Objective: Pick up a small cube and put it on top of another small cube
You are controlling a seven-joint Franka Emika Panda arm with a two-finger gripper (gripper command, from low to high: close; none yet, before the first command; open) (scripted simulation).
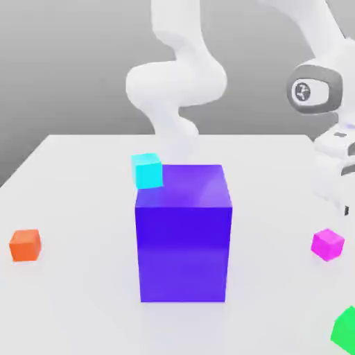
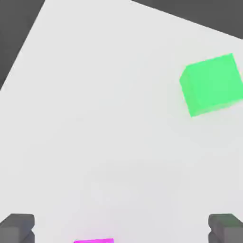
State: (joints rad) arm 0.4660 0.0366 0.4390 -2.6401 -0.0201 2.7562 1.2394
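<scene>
The small magenta cube (image 1: pixel 327 244) rests on the white table at the exterior view's right, just below my hand at that edge. In the hand view a sliver of this magenta cube (image 2: pixel 93 241) peeks in at the picture's edge, between my two dark fingertips (image 2: pixel 17 227). My gripper (image 2: pixel 121 228) is open, its fingertips far apart with nothing between them. A small orange cube (image 1: pixel 25 245) sits at the exterior view's left. A small cyan cube (image 1: pixel 147 170) lies on top of the big block, at its left edge.
A big blue-violet block (image 1: pixel 183 233) stands in the middle of the white table (image 1: pixel 76 208). A green cube (image 1: pixel 344 328) sits at the exterior view's lower right corner; this green cube (image 2: pixel 210 84) also lies ahead of the hand. The table's far edge meets dark floor.
</scene>
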